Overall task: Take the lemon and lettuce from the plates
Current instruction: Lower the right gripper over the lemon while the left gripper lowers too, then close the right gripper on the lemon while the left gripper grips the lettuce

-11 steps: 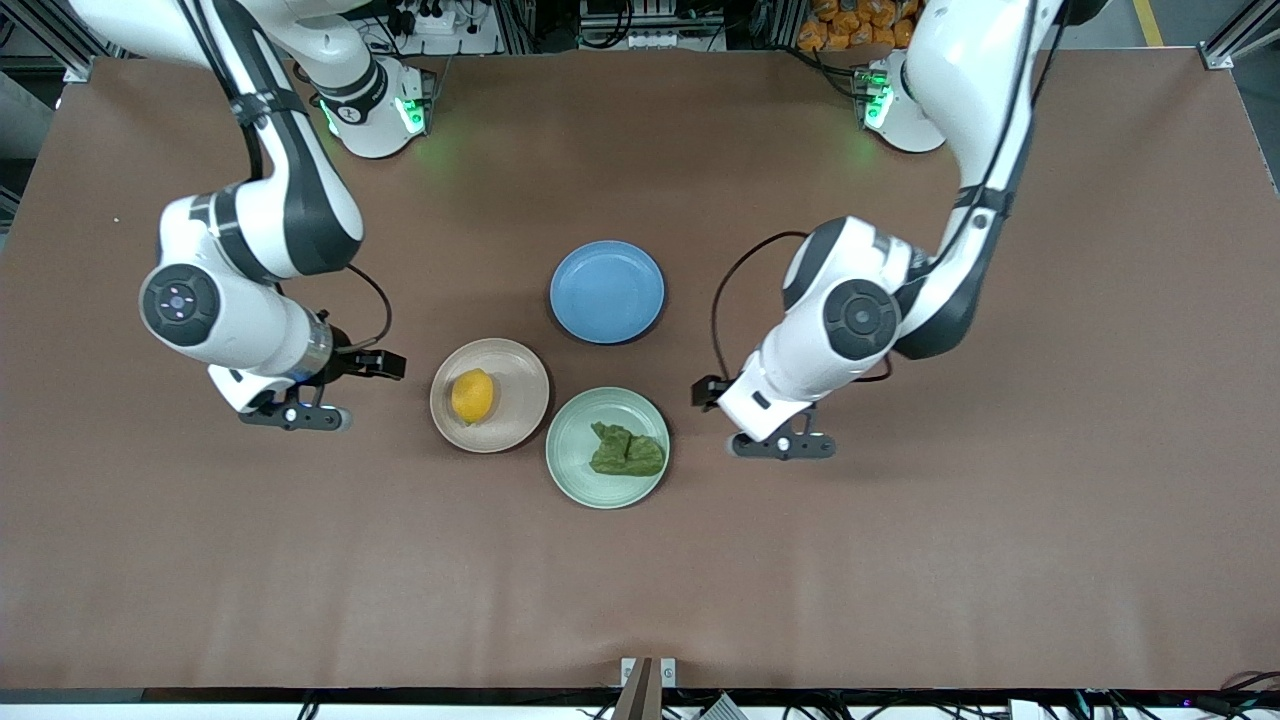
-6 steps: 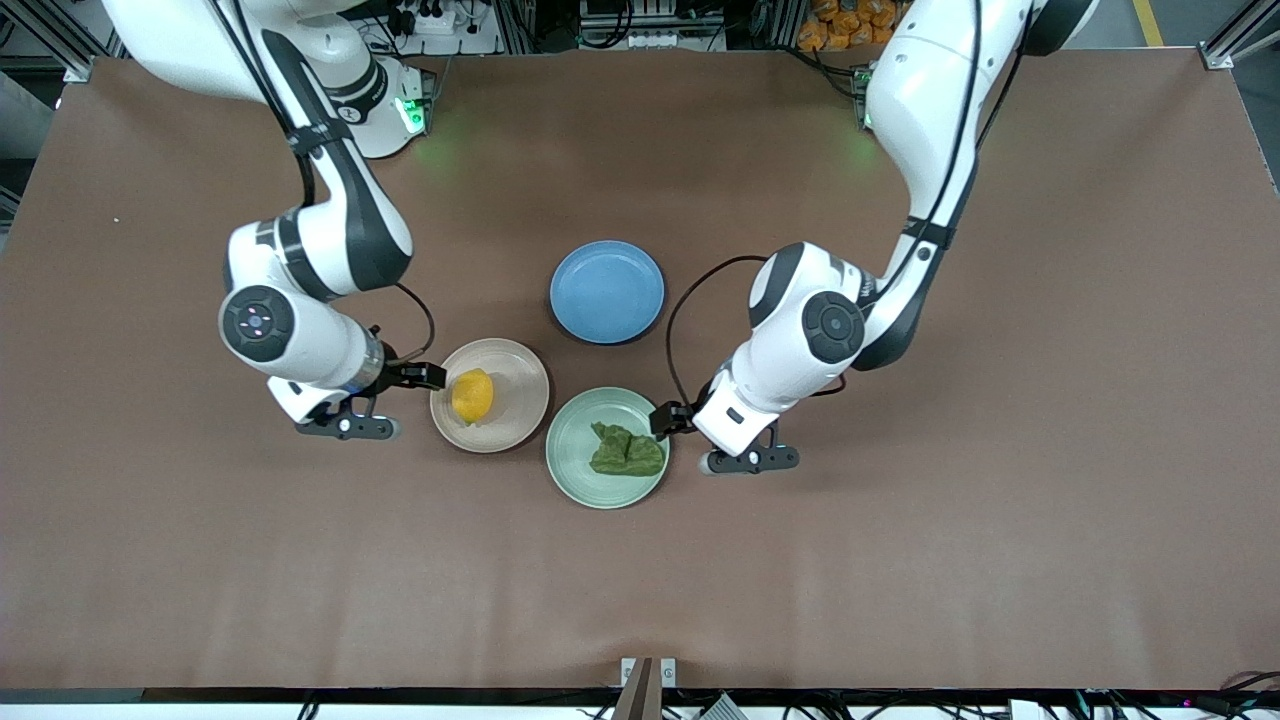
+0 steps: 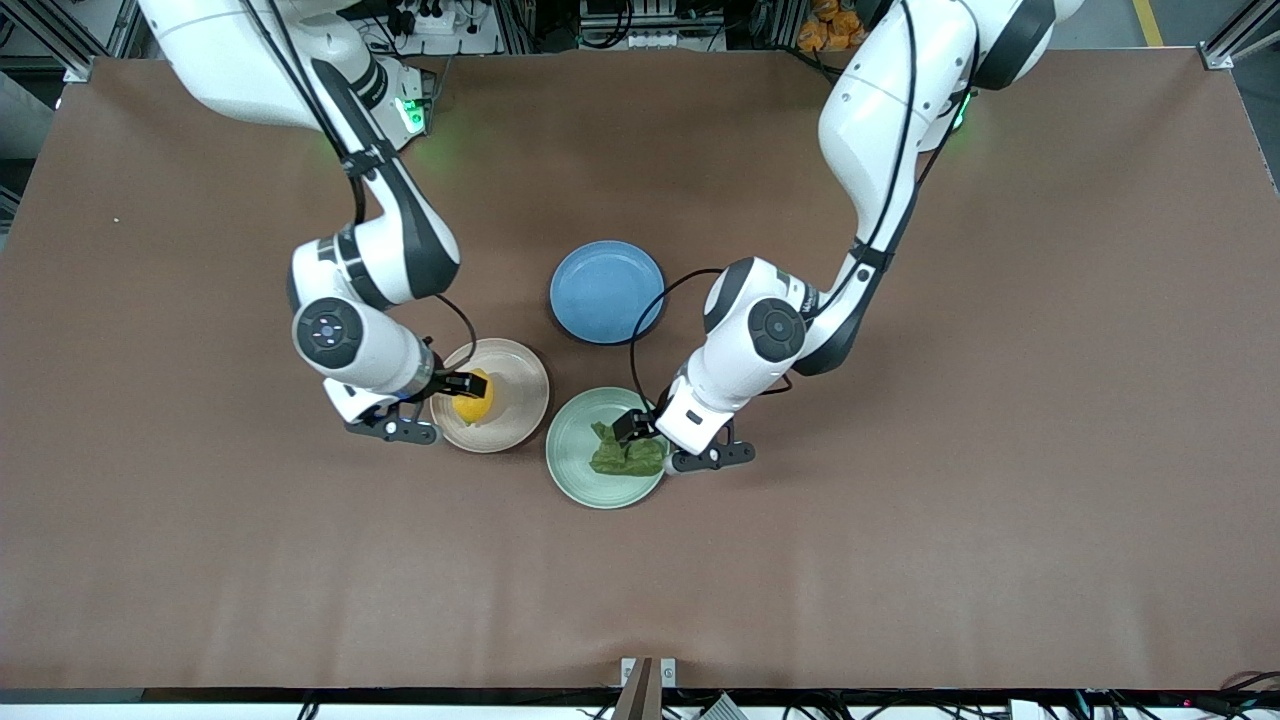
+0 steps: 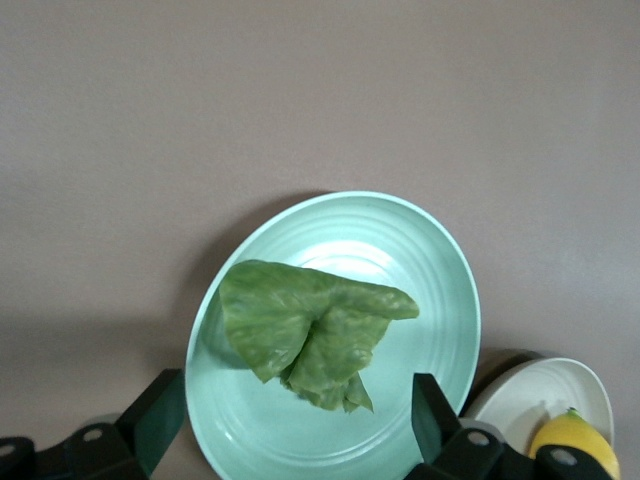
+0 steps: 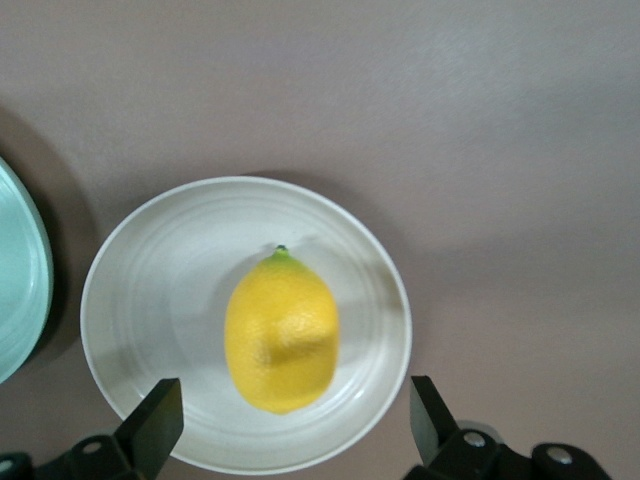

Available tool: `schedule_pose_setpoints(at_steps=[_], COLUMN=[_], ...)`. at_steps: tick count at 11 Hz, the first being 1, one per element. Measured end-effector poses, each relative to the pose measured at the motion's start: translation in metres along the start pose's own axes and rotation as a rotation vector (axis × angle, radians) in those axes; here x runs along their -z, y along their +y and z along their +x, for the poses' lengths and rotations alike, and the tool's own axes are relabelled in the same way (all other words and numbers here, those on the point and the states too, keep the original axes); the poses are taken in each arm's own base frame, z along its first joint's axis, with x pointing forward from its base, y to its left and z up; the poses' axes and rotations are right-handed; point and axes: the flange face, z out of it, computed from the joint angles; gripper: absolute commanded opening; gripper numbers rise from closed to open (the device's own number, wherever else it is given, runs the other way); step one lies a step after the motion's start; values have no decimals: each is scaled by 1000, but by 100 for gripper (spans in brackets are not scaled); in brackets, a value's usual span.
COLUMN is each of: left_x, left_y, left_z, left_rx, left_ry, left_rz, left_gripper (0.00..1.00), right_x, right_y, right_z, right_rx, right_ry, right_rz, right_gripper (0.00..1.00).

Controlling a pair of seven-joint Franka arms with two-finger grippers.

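Observation:
The yellow lemon (image 3: 472, 398) lies on the beige-pink plate (image 3: 515, 395). My right gripper (image 3: 395, 429) hangs open over that plate's rim toward the right arm's end. In the right wrist view its fingers (image 5: 158, 415) stand wide apart with the lemon (image 5: 282, 332) just ahead of them. The dark green lettuce (image 3: 626, 455) lies on the mint green plate (image 3: 575, 450). My left gripper (image 3: 706, 458) hangs open over that plate's rim toward the left arm's end. In the left wrist view the lettuce (image 4: 305, 330) lies just ahead of its spread fingers (image 4: 425, 400).
An empty blue plate (image 3: 607, 291) sits farther from the front camera than the two plates. The two plates almost touch. The mint plate's edge (image 5: 20, 280) shows in the right wrist view, and the beige plate (image 4: 520, 395) in the left wrist view.
Both arms have swung in toward the table's middle. The right gripper came to the lemon's plate and the left gripper to the lettuce's plate. Lemon and lettuce have not moved.

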Motion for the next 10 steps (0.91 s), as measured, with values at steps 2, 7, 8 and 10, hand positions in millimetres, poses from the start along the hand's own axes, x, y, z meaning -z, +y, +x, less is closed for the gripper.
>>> schedule_pose_setpoints(at_steps=[2, 7, 8, 10], left_x=[-14, -35, -40, -51], left_y=[-1, -4, -7, -13], left_z=[-4, -7, -7, -6], left_rx=[9, 28, 32, 36], left_ry=[8, 45, 54, 63], left_rz=[-4, -24, -27, -27], left_gripper=[100, 100, 100, 100], right_x=[-13, -36, -37, -40], right_y=[-7, -13, -13, -13], right_z=[0, -2, -2, -2], right_rx=[-1, 10, 10, 10], right_ry=[5, -10, -11, -15], right_rz=[1, -9, -9, -12], right_gripper=[100, 100, 100, 100])
